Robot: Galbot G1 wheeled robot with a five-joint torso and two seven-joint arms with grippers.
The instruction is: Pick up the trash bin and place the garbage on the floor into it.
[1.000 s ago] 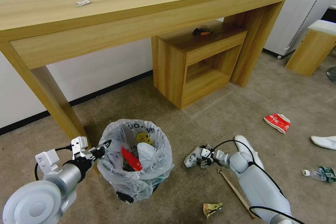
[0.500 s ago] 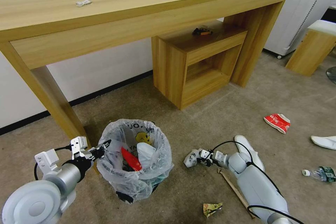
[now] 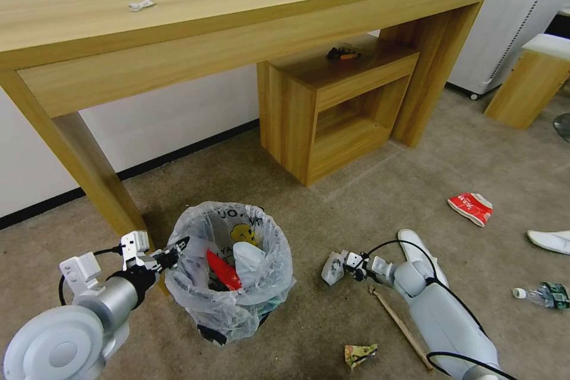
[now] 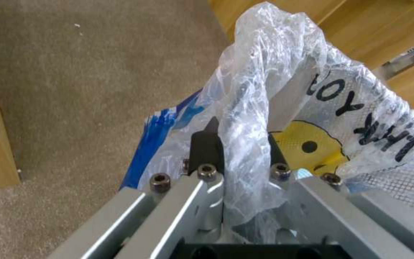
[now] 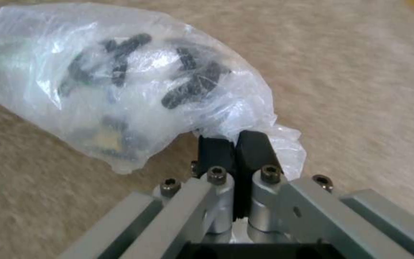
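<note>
The small round dark bin with the crinkly white plastic bag [image 3: 230, 270] stands on the beige short carpet [image 3: 368, 190], near the leg of the long wooden table [image 3: 83, 166]. The left gripper [image 3: 168, 256] is at the bin's rim, its black fingers [image 4: 207, 147] pinched tight on a fold of the bag. A red wrapper [image 3: 222, 269] and some white paper already lie inside.

The right gripper [image 3: 346, 264] is low over the carpet, just beside the bin. Its fingers [image 5: 235, 151] are squeezed on a scrunched clear plastic wrapper with dark marks [image 5: 120, 82]; I think it is just off the floor, but that is hard to tell.

So one piece of litter is being picked up. Next it must be carried over the bin's open mouth and let go.

More trash waits: a red pack [image 3: 471, 206], a wooden stick [image 3: 401, 326], a clear bottle [image 3: 543, 295], white slippers [image 3: 549, 240].
</note>
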